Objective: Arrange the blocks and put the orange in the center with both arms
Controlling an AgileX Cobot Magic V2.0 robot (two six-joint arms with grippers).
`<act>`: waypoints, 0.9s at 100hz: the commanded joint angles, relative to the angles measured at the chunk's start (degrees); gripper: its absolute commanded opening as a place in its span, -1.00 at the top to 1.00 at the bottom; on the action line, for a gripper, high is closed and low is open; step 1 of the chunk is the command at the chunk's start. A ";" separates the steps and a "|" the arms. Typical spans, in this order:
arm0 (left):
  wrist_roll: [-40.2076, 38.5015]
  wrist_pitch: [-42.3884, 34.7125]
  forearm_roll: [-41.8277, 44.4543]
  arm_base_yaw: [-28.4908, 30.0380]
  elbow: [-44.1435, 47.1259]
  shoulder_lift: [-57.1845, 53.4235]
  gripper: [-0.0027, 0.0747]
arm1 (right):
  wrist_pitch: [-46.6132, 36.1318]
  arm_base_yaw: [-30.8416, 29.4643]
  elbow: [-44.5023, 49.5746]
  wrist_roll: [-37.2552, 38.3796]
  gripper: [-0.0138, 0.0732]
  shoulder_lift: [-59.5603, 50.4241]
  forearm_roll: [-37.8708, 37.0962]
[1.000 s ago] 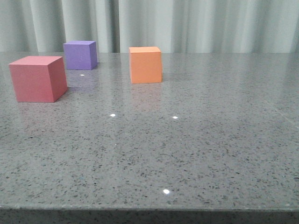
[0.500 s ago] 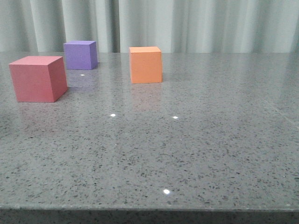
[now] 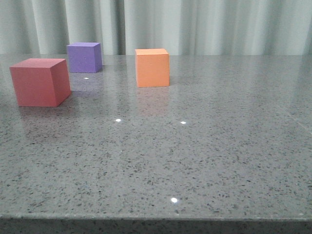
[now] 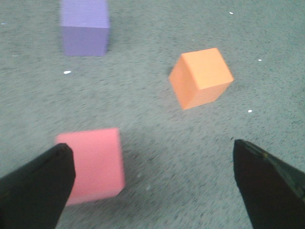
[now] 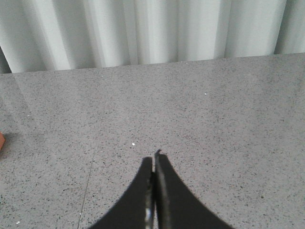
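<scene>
Three cubes stand on the grey speckled table (image 3: 195,156). The red-pink cube (image 3: 40,82) is at the left, the purple cube (image 3: 84,57) behind it, the orange cube (image 3: 152,67) further right. Neither gripper shows in the front view. In the left wrist view my left gripper (image 4: 152,176) is wide open and empty above the table; the red-pink cube (image 4: 95,162) lies by one finger (image 4: 38,191), with the orange cube (image 4: 202,76) and purple cube (image 4: 85,29) beyond. In the right wrist view my right gripper (image 5: 155,160) is shut and empty over bare table.
Pale pleated curtains (image 3: 195,24) hang behind the table's far edge. The table's front edge (image 3: 156,217) runs along the bottom of the front view. A sliver of orange (image 5: 2,140) shows at the edge of the right wrist view.
The cubes have not moved in the front view. Nothing else has visibly changed.
</scene>
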 commanded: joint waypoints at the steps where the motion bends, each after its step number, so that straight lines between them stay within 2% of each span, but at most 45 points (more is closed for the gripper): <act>1: -6.52 -3.81 4.96 -3.72 -6.48 4.22 -0.72 | -4.73 -0.34 -1.54 -0.52 0.84 -0.09 -0.95; 15: -15.43 0.00 14.98 -8.94 -15.96 13.52 -0.72 | -4.73 -0.34 -1.54 -0.52 0.84 -0.09 -0.95; 24: -18.41 2.80 19.37 -11.72 -22.36 19.30 -0.72 | -4.73 -0.34 -1.54 -0.52 0.84 -0.09 -0.95; 52: -21.02 7.11 22.83 -15.60 -37.79 32.36 -0.72 | -4.73 -0.34 -1.54 -0.52 0.84 -0.09 -0.95; 90: -25.87 7.96 27.14 -15.91 -41.04 38.19 -0.72 | -4.73 -0.34 -1.54 -0.52 0.84 -0.09 -0.95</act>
